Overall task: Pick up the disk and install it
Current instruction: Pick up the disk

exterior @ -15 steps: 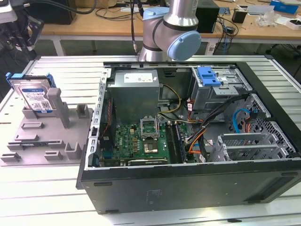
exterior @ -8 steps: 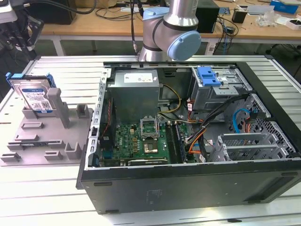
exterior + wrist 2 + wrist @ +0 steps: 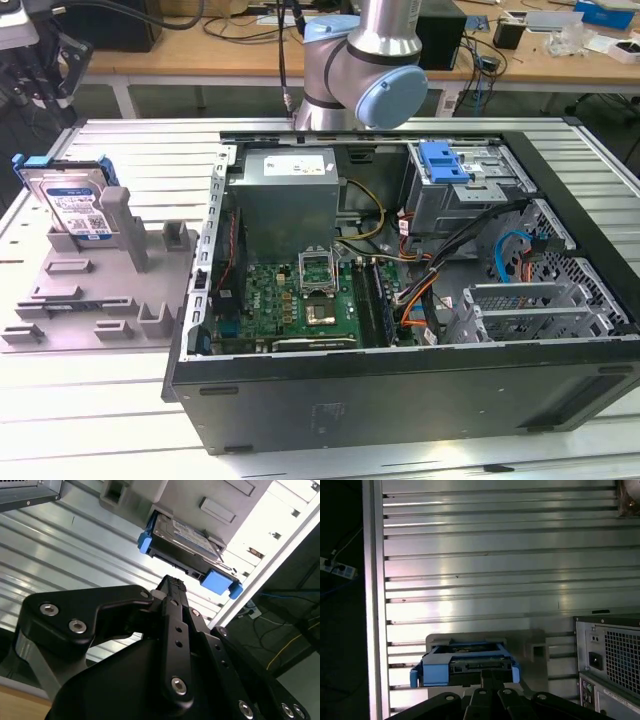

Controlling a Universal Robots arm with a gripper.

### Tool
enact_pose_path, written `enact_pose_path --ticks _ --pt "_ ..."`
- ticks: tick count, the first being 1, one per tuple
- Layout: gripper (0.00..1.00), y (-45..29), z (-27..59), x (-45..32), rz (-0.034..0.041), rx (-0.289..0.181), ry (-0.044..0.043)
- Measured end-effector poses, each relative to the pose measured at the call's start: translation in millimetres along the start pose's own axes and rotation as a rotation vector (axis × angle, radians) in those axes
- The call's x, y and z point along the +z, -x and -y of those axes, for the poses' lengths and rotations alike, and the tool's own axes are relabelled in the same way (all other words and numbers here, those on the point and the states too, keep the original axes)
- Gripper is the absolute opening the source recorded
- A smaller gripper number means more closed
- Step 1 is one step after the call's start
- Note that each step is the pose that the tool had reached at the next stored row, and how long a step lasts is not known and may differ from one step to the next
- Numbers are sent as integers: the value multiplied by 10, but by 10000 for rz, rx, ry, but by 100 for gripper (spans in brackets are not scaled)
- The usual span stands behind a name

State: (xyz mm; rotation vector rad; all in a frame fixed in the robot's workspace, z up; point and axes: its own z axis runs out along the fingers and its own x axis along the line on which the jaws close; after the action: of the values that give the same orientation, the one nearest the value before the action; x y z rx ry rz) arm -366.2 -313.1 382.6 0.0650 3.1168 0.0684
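Note:
The disk is a silver hard drive with a white-and-blue label and blue side rails. It stands on edge in a grey plastic holder at the exterior view's left, outside the computer case. In both wrist views my gripper hangs a short way off the disk, pointing at its connector edge without touching it. The black fingers lie together with nothing between them.
The open black computer case fills the middle and right, with the motherboard, a grey power supply and a metal drive cage topped by a blue latch. The ribbed aluminium table lies beneath everything.

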Motion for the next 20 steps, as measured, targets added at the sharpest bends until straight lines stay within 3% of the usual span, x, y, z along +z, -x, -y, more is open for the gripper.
enact_pose_path --ticks 6,16,20 --pt "11 -5 -5 1 -96 -967 19" --pt "11 -6 -17 2 -225 -3083 61" --pt "11 -6 -22 3 -258 -3632 72"
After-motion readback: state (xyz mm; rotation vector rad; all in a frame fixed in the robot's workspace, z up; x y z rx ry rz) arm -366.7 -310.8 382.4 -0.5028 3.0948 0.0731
